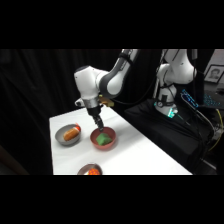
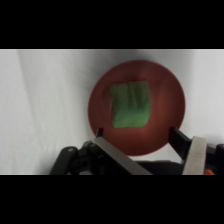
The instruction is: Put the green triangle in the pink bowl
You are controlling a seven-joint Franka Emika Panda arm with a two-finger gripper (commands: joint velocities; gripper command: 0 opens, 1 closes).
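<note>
Green triangle [image 2: 130,105]: small bright green block lying flat inside the pink bowl, near its middle. In the wrist view it looks almost square with soft edges; no clear long axis or pointing direction can be made out.
Pink bowl [image 2: 167,85]: round, plain, reddish-pink and smooth, resting on the white table [image 1: 145,160].
Gripper [image 2: 145,137]: poised just above the bowl's rim, fingers [image 2: 192,150] spread apart and gripping nothing; the block sits between and beyond them.
Grey bowl [image 1: 62,135]: round, metallic-looking, beside the pink bowl, containing an orange item [image 1: 72,133].
Second grey bowl [image 1: 82,171]: at the table's near edge, partly cropped, with orange contents.
</note>
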